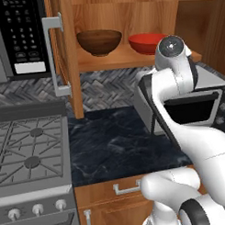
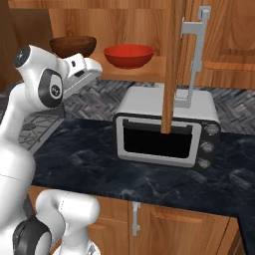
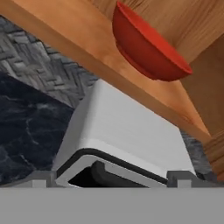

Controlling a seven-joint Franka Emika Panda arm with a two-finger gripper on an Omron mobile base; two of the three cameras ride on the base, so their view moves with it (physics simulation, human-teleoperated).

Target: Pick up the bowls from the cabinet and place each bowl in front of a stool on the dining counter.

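The cabinet (image 1: 113,62) stands open, and both bowls sit on its lower shelf. The dark brown wooden bowl (image 1: 99,41) (image 2: 72,46) is on the left, the glossy red bowl (image 1: 146,43) (image 2: 128,55) (image 3: 146,48) on the right. My gripper (image 2: 92,69) (image 3: 111,179) hovers just below and in front of the shelf edge, under the brown bowl in the right base view. It is open, its fingertips (image 3: 43,177) wide apart with nothing between them. In the hand view the red bowl lies ahead and above. The dining counter is out of view.
A white toaster oven (image 2: 167,127) (image 3: 127,131) stands on the short black countertop (image 1: 111,142) under the shelf. The open cabinet door (image 2: 172,64) with its silver handle (image 2: 191,60) hangs before it. A gas stove (image 1: 28,149) and microwave (image 1: 19,35) lie left.
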